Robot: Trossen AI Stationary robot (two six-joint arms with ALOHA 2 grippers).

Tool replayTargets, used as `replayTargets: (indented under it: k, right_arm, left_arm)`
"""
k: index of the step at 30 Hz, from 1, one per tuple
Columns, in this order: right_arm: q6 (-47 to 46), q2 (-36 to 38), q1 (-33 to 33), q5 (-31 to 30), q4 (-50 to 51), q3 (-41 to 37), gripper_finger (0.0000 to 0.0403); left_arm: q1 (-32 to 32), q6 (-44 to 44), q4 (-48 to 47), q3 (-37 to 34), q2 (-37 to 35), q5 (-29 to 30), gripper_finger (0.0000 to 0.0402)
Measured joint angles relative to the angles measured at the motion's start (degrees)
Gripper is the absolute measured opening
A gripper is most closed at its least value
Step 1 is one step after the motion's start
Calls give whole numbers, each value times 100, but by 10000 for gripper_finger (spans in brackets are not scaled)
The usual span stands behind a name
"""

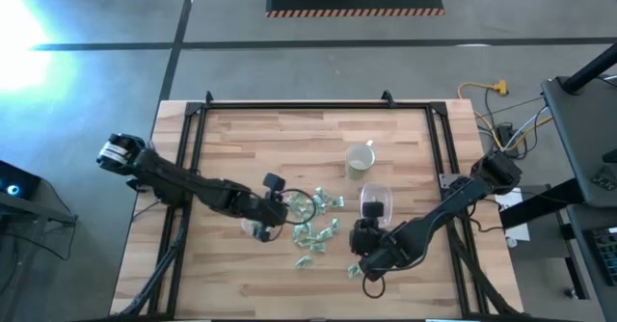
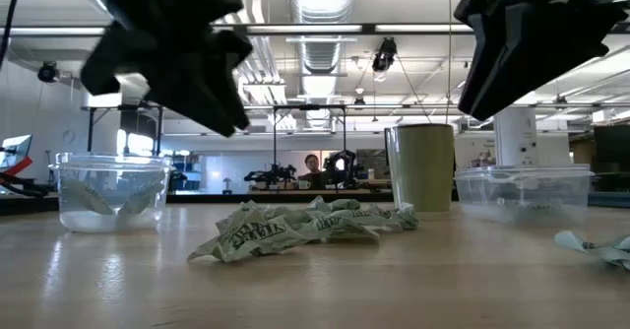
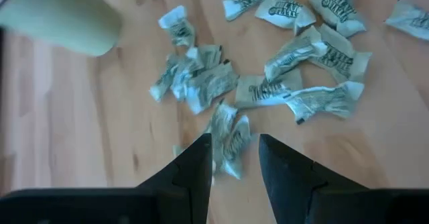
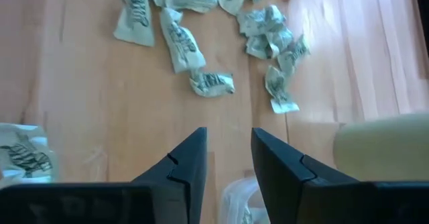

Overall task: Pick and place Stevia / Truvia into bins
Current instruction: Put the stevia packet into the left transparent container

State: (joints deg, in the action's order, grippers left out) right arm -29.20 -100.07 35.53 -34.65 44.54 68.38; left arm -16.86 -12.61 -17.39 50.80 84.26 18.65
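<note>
Both arms reach inward over the desk (image 1: 241, 139), angled down. The left fingers (image 3: 231, 158) stand apart, empty, above scattered packets (image 3: 301, 70). The right fingers (image 4: 228, 153) also stand apart, empty, packets ahead and a tub (image 1: 374, 201) just beside.

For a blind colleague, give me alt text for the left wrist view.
Crumpled pale green and white paper sweetener packets lie scattered on a light wooden table; the left gripper hovers open over them, beside a pale cream mug.

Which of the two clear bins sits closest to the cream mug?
The rounded-rectangular bin, just below the mug in the high view beside the right arm; the round bin lies farther left, by the left arm.
</note>
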Motion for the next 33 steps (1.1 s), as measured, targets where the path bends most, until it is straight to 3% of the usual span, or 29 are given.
replayTargets:
  k: [18,28,33]
  right_arm:
    - [73,0,250,15,-47,18,76]
    - [71,0,249,17,-44,35,76]
    - [71,0,249,16,-48,39,75]
  left_arm:
    - [483,-486,-519,984,1756,-497,107]
    - [529,-427,-779,1045,1883,-506,107]
    - [540,-423,-784,1045,1883,-577,85]
